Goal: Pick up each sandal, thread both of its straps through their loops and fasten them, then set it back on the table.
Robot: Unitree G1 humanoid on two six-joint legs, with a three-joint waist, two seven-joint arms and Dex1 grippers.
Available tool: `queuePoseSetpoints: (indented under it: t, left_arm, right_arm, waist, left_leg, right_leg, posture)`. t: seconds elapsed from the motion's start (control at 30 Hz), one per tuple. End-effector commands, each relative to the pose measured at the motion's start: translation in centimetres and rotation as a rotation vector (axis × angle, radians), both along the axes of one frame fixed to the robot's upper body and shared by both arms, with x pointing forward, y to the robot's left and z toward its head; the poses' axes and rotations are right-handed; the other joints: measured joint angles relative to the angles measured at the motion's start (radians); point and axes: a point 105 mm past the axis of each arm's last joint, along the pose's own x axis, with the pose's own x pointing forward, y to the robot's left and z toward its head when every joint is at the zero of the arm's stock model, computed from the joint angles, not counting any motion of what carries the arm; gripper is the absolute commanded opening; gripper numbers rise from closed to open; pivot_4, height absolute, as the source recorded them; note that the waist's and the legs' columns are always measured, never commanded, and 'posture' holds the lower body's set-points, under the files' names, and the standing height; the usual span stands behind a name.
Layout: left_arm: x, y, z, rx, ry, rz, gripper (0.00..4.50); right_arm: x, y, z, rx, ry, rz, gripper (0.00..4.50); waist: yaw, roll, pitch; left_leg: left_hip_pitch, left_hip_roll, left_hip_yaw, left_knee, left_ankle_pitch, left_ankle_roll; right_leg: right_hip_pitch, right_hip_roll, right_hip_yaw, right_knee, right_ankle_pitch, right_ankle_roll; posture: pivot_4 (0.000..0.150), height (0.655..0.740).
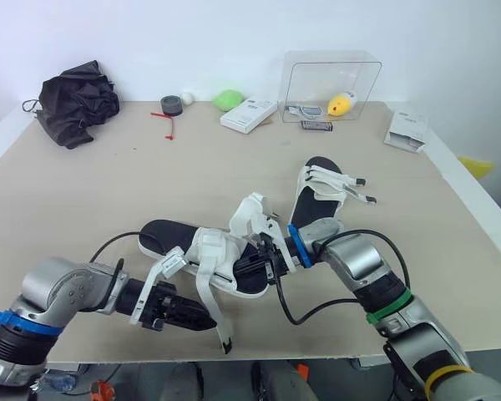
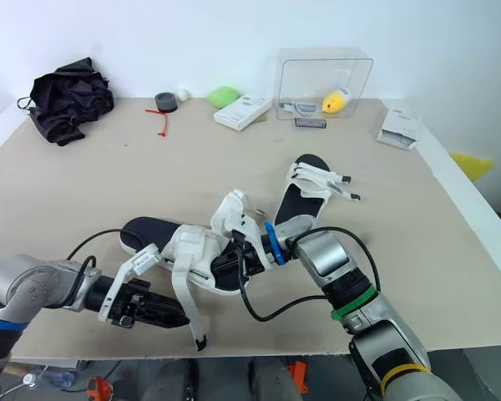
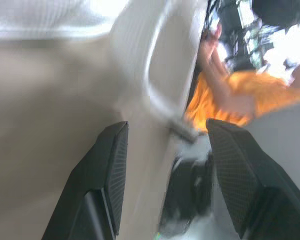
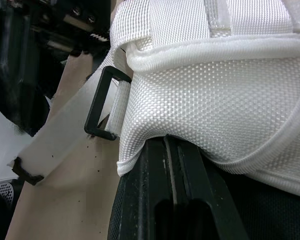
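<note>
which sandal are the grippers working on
The near sandal, by the table's front edge: the left gripper and right gripper flank it, and its long strap trails loose. The far sandal lies alone.

R tool (image 1: 256,264) grips near sandal (image 1: 163,236), L tool (image 1: 202,321) by its loose strap (image 1: 209,297), 2nd sandal (image 1: 320,185) just behind.
</note>
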Motion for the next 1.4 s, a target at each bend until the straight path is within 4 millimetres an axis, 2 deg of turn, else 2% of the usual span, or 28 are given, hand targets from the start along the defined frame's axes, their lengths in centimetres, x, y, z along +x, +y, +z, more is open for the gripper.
queuePoseSetpoints:
  t: [0.03,0.27,0.57,0.67,0.77,0.8,0.97,1.23,1.3,1.4]
  left_arm:
    - [0.2,-0.1,1.5,-0.036,0.019,0.017,2.54]
    - [-0.8,-0.6,0.4,0.045,0.027,0.01,2.54]
    - [-0.8,-0.9,-0.5,0.104,0.016,0.035,2.54]
    - [-0.7,-1.2,-0.7,0.109,0.009,0.049,1.62]
    - [-0.9,-1.5,-0.8,0.107,0.006,0.05,0.17]
    - [-0.8,-1.5,-0.8,0.107,0.004,0.055,0.04]
    - [-0.7,-1.5,-0.6,0.115,-0.018,0.062,0.04]
    - [-4.1,0.9,3.6,0.064,-0.135,-0.212,0.04]
    - [-4.2,2.4,4.8,0.049,-0.206,-0.29,0.04]
    - [-3.4,3.3,7.8,-0.053,-0.243,-0.338,0.04]
  right_arm:
    - [-0.3,-0.2,-1.1,-0.039,0.03,-0.014,0.0]
    - [-0.2,-0.3,-1.0,-0.034,0.026,-0.022,0.0]
    - [-0.1,-0.2,-0.9,-0.026,0.027,-0.029,0.0]
    - [-0.1,-0.3,-0.8,-0.026,0.027,-0.03,0.0]
    - [0.0,-0.3,-0.8,-0.025,0.027,-0.033,0.0]
    - [0.0,-0.3,-0.8,-0.025,0.027,-0.033,0.0]
    - [0.0,-0.4,-0.8,-0.026,0.026,-0.033,0.0]
    - [0.1,-0.3,-0.8,-0.028,0.026,-0.024,0.0]
    - [0.1,-0.3,-0.8,-0.03,0.026,-0.018,0.0]
    - [0.2,-0.3,-0.7,-0.03,0.025,-0.014,0.0]
  waist:
    - [-0.002,0.0,0.0]
    - [-0.002,0.0,0.0]
    - [-0.002,0.0,0.0]
    - [-0.001,0.0,0.0]
    - [-0.001,0.0,0.0]
    - [-0.001,0.0,0.0]
    - [-0.001,0.0,0.0]
    - [-0.003,-0.002,0.0]
    - [-0.002,-0.001,0.001]
    - [-0.001,0.0,0.001]
  left_leg:
    - [0.0,0.0,0.0,0.0,0.0,0.0]
    - [0.0,-0.001,0.0,0.0,0.0,-0.001]
    - [0.0,-0.001,0.0,0.0,0.0,-0.002]
    - [0.001,-0.002,0.0,0.0,0.0,-0.002]
    - [0.001,-0.002,0.0,0.0,0.0,-0.002]
    - [0.001,-0.002,0.0,0.0,0.0,-0.002]
    - [0.001,-0.003,0.0,0.0,0.001,-0.002]
    - [0.0,-0.003,0.001,-0.001,0.0,-0.007]
    - [0.001,-0.003,0.001,-0.003,0.0,-0.01]
    - [0.001,-0.004,0.001,-0.006,0.0,-0.013]
  right_leg:
    - [0.0,0.0,0.0,0.0,0.0,0.0]
    - [0.0,-0.001,0.001,0.0,0.0,0.001]
    - [0.0,-0.001,0.002,0.0,0.0,0.001]
    - [0.0,-0.001,0.002,0.0,0.001,0.001]
    - [0.0,-0.002,0.002,0.0,0.001,0.001]
    - [0.0,-0.002,0.002,0.0,0.001,0.001]
    - [0.0,-0.003,0.002,0.0,0.001,0.002]
    - [-0.001,-0.002,0.002,-0.001,0.0,0.001]
    - [-0.001,-0.003,0.002,-0.001,-0.001,0.0]
    - [-0.002,-0.004,0.002,-0.001,-0.006,-0.004]
  posture:
    - [0.15,0.74]
    - [0.15,0.74]
    - [0.15,0.74]
    - [0.15,0.74]
    - [0.15,0.74]
    - [0.15,0.74]
    - [0.15,0.74]
    - [0.15,0.74]
    - [0.15,0.74]
    - [0.15,0.74]
